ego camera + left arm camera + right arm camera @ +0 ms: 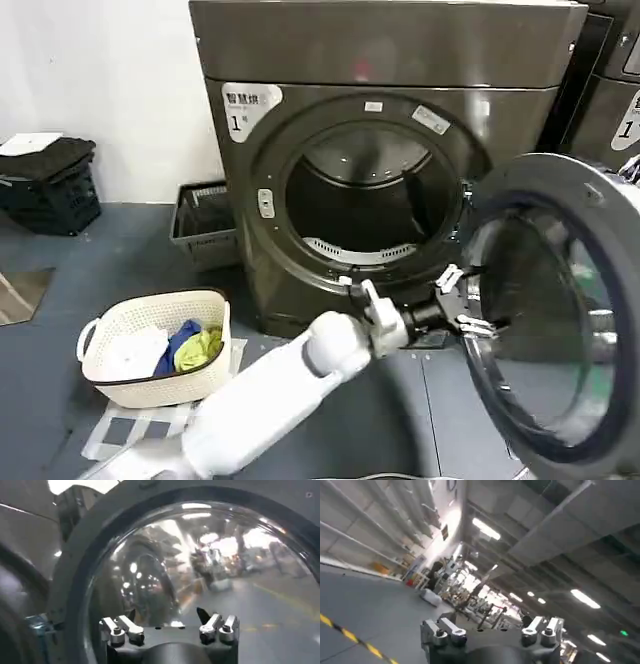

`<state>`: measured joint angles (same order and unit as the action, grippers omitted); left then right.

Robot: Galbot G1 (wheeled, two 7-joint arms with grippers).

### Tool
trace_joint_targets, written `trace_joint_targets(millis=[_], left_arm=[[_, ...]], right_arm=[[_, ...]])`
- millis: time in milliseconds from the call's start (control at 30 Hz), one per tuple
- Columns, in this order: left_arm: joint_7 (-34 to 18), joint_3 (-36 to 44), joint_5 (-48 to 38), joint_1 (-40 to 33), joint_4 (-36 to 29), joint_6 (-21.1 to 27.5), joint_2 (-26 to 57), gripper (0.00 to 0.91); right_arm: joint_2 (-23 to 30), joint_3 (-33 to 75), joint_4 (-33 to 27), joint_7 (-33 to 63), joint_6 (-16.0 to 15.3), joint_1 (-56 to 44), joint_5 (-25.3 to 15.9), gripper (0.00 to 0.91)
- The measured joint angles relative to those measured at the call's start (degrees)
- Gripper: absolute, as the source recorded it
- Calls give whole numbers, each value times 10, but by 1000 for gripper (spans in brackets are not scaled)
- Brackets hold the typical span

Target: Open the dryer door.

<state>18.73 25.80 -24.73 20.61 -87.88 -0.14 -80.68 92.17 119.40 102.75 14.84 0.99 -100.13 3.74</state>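
With the dryer door [560, 310] swung wide off the dryer [380, 150], left gripper [462, 298] spread open against its grey inner rim, gripping nothing.

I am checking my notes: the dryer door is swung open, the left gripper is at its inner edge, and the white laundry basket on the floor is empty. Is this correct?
One detail is wrong. The white laundry basket is not empty: the head view shows white, blue and yellow-green clothes in it. The rest holds: the dryer door is swung open, and the left gripper is at its inner edge.
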Motion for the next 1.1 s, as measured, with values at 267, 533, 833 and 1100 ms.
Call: trace_joint_targets(millis=[267,533,833,1100], left_arm=[[-3,15,0,-33,58,1,-50,907],[-5,25,-1,-57,110,5,-89,907],[-10,26,-4,-79,163,3,-115,907],[-11,25,-3,-91,202,3,-115,907]], right_arm=[[0,24,13,4,-8,-8,3,907],[0,34,22,5,-14,-17,11,907],[0,55,-8,20,-2,-28,-3,907],[0,69,-42,21,8,-38,-4,907]])
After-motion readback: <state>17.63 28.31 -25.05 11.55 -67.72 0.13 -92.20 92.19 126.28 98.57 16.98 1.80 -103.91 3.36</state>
